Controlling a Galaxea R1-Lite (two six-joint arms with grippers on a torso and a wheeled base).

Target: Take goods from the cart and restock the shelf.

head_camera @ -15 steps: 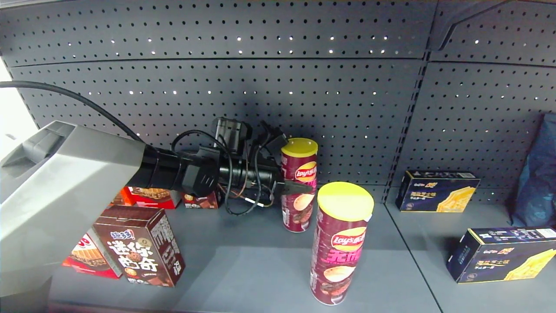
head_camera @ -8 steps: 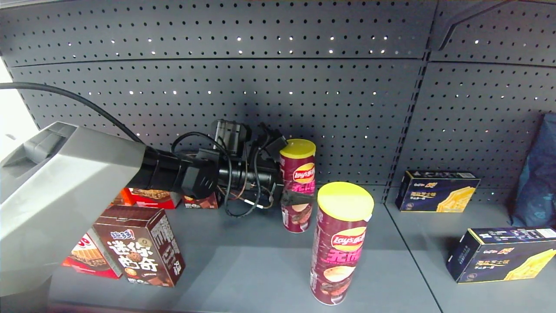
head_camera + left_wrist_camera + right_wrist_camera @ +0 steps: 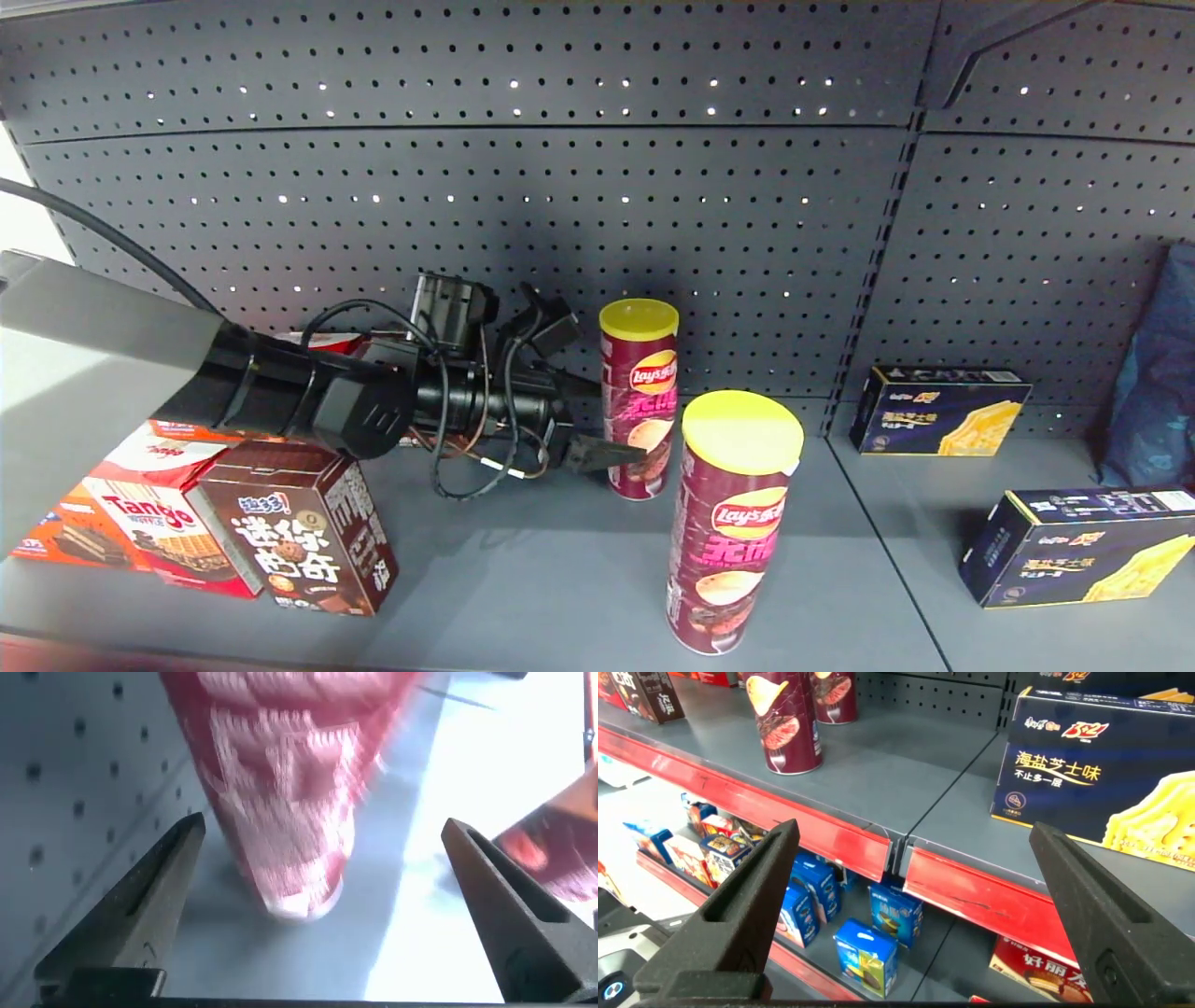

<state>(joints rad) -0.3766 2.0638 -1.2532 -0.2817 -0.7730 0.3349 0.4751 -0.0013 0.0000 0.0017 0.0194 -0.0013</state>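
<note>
My left pincer (image 3: 324,824) gapes open, jaws either side of the rear chip can (image 3: 639,401), not touching. The can stands upright by the pegboard (image 3: 467,187), bare shelf (image 3: 523,560) in front. My right pincer (image 3: 915,829) hangs open beyond the shelf's front edge.

The grey shelf (image 3: 560,579) carries a front chip can (image 3: 733,523) upright at six o'clock, a rear chip can (image 3: 639,397) at twelve, a brown cookie box (image 3: 303,527) and red wafer boxes (image 3: 140,523) at eight, and dark-blue boxes (image 3: 943,411) at three.

Brown cookie box (image 3: 299,527) stands upright, red wafer boxes (image 3: 140,523) just beside it. Rear dark blue box (image 3: 943,411) and front dark blue box (image 3: 1083,546) lie apart, rightward.
</note>
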